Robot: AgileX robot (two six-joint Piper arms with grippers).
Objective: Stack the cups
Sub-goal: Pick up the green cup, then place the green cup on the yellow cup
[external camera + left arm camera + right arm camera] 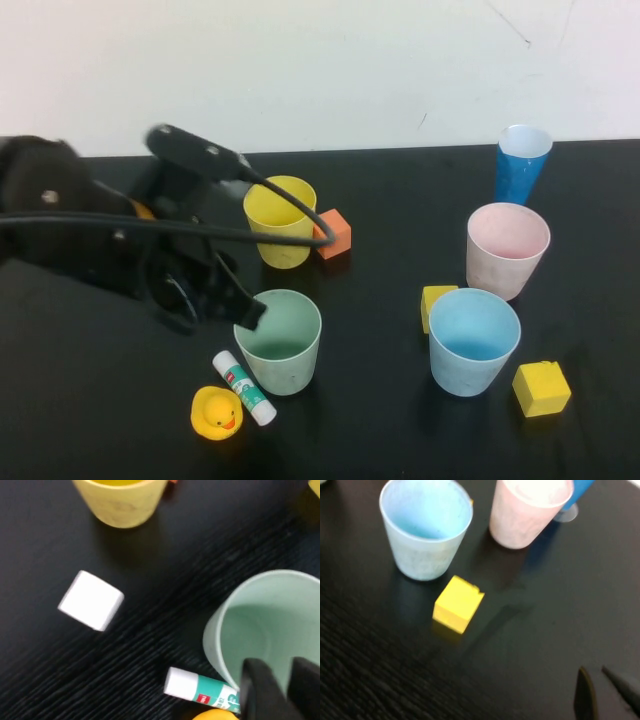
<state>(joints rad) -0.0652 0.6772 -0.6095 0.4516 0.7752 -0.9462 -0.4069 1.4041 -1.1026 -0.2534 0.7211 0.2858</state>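
while the left gripper (pixel 243 308) sits at the rim of the pale green cup (pixel 281 340), its fingers only slightly parted and one either side of the wall, whether they pinch it i cannot tell. the yellow cup (pixel 280 220) stands behind it, the light blue cup (pixel 473 341) and pale pink cup (pixel 506 248) well to the right. the right gripper (pixel 600 690), seen only in its wrist view, hangs near the yellow block (pixel 457 603) fully shut, holding nothing.
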